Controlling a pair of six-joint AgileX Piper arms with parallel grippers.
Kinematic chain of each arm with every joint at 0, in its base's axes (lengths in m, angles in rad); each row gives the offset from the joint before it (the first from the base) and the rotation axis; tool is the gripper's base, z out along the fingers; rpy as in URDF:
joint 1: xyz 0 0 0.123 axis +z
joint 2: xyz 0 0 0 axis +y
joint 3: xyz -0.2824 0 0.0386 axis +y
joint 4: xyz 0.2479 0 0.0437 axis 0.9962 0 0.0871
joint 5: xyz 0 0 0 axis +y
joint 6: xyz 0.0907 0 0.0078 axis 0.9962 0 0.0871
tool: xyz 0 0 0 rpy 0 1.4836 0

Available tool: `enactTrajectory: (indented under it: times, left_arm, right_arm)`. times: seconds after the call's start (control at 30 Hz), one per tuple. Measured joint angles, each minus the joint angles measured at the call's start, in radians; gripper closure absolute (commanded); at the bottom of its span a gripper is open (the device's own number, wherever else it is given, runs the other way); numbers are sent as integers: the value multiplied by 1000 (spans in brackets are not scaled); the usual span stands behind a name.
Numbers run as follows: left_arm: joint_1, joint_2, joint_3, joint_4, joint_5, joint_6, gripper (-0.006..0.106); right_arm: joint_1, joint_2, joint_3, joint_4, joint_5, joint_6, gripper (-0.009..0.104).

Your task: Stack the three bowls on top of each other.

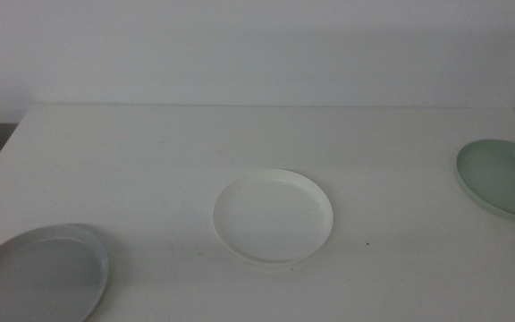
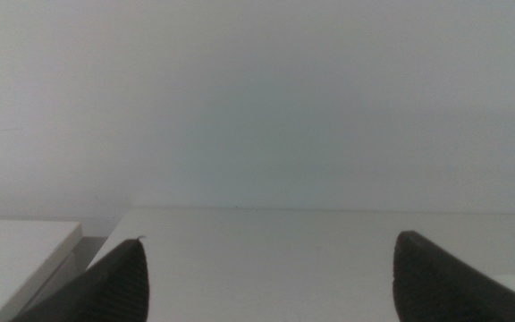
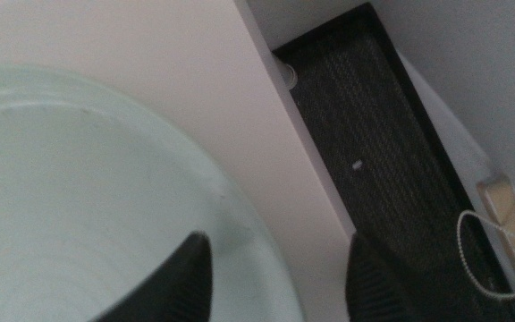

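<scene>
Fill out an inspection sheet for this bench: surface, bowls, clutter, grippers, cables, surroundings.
Surface: white table, one small dark speck near the white bowl.
Job's things: white bowl at centre; grey-blue bowl at the near left corner; mint green bowl at the right edge. All three lie apart, none stacked.
Clutter: nothing seen.
Grippers: left gripper open, jaws wide apart, facing along the table towards the wall; a dark edge of it shows beside the grey-blue bowl. Right gripper partly open and closing, one jaw over the mint green bowl's rim, the other outside it.
Cables: a thin pale cord beside the table.
Surroundings: plain pale wall; dark mat past the table's edge.
</scene>
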Motion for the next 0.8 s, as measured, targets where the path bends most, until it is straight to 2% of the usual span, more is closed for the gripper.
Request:
enactTrajectory:
  times: [0.03,0.07,0.13,0.17,0.33,0.47,0.7,0.8]
  left_arm:
    - [0,0,0,0,0,0,7]
    - [0,0,0,0,0,0,7]
    - [0,0,0,0,0,0,7]
    - [0,0,0,0,0,0,7]
    - [0,0,0,0,0,0,7]
    - [0,0,0,0,0,0,7]
    - [0,0,0,0,0,0,7]
    - [0,0,0,0,0,0,7]
  right_arm:
    - [0,2,0,0,0,-3,62]
    - [0,2,0,0,0,-8,71]
    - [0,5,0,0,0,-19,95]
    - [2,5,0,0,2,-27,97]
    - [16,-21,0,19,16,-34,97]
    - [83,-103,0,16,23,-42,96]
    - [331,-230,0,104,86,-43,96]
    - [449,-234,0,115,104,-44,96]
